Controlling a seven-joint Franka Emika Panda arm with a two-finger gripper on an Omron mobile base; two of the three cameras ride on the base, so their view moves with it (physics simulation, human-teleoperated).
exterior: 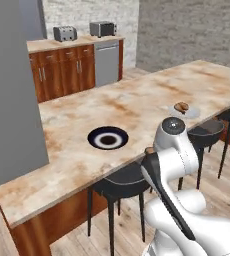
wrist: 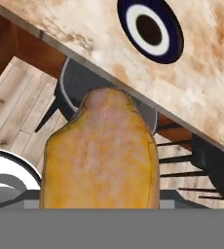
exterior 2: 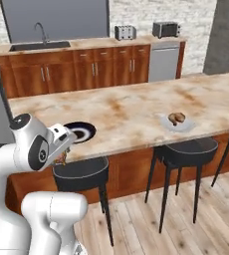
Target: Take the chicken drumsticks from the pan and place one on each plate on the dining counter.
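Observation:
A golden-brown chicken drumstick looms large in the hand view, and my gripper is shut on it, just off the near edge of the dining counter and above a stool. On the counter ahead lies a dark-rimmed plate with nothing on it. Farther right, a pale plate carries the other drumstick. The pan is out of view.
Black stools line the counter's near side over the wood floor. Behind it runs a wall counter with a sink, two toasters and a dishwasher. A tall grey panel stands at the left.

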